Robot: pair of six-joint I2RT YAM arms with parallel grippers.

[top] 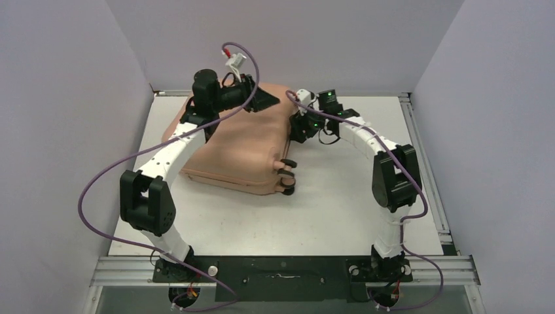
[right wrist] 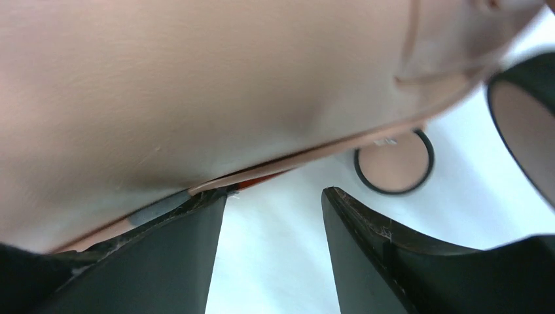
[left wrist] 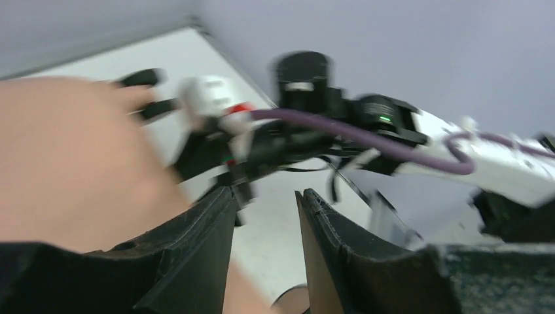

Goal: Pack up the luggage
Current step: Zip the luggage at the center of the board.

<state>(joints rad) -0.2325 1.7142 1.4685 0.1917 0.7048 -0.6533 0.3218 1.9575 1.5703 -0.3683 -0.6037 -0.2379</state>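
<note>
The luggage, a salmon-pink hard-shell suitcase, lies flat and closed at the back left of the table, its caster wheels toward the middle. My left gripper hovers over its far right corner; in the left wrist view the gripper is open and empty, with the pink shell at the left. My right gripper is at the luggage's right side. In the right wrist view this gripper stands open, its left fingertip against the seam of the shell, near a wheel.
The white table is boxed in by grey walls at the left, back and right, with a metal rail along the right edge. The right arm's wrist and purple cable sit close in front of the left gripper.
</note>
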